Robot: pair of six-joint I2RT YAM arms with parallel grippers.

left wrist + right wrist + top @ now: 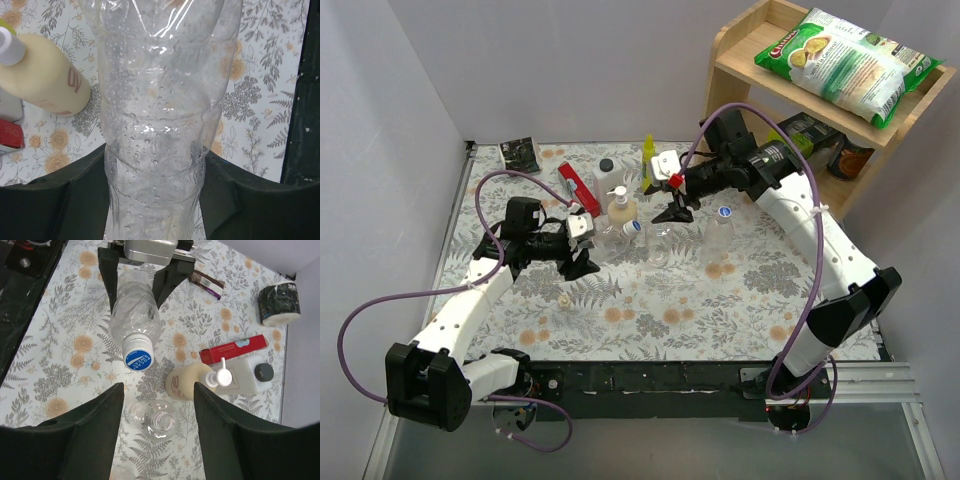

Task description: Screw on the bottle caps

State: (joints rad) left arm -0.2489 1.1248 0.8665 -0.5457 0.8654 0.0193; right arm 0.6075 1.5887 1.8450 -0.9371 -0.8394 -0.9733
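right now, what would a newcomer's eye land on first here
The left gripper clamps a clear plastic bottle with a blue screw cap at mid-table. Beside it, the right gripper hangs open above an uncapped clear plastic bottle. A green snack bag lies on the wooden shelf at the far right.

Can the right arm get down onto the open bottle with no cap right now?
Probably yes. The right gripper hangs open over the uncapped bottle, with nothing between them. The capped bottle in the left gripper and the pump bottle stand close beside it.
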